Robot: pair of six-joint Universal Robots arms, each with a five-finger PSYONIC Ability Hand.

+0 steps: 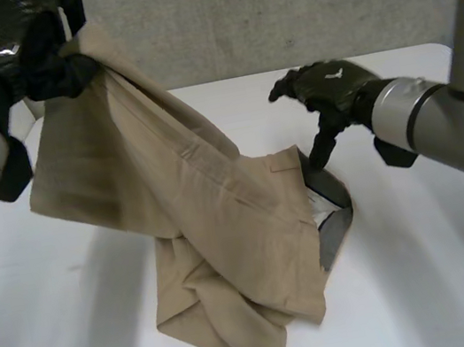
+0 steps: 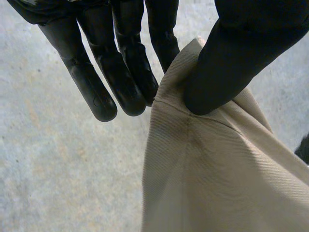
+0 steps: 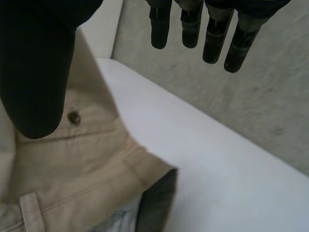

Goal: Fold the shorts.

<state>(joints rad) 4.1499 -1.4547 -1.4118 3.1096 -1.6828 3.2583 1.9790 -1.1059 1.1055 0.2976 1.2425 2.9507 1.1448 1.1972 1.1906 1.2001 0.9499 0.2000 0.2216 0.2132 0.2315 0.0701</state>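
Left hand (image 1: 50, 57), high at ten o'clock over the white table (image 1: 440, 281), pinches a seamed corner of the tan cotton shorts (image 1: 215, 230) between thumb and fingers. The cloth hangs from it down to a rumpled heap at six o'clock. Right hand (image 1: 329, 89), at two o'clock, has fingers and thumb apart, gripping nothing, just over the grey-lined waistband (image 1: 330, 196). Likely trouble: with the waistband unpinned, a pull could drag the whole garment, or the small pinch could slip.
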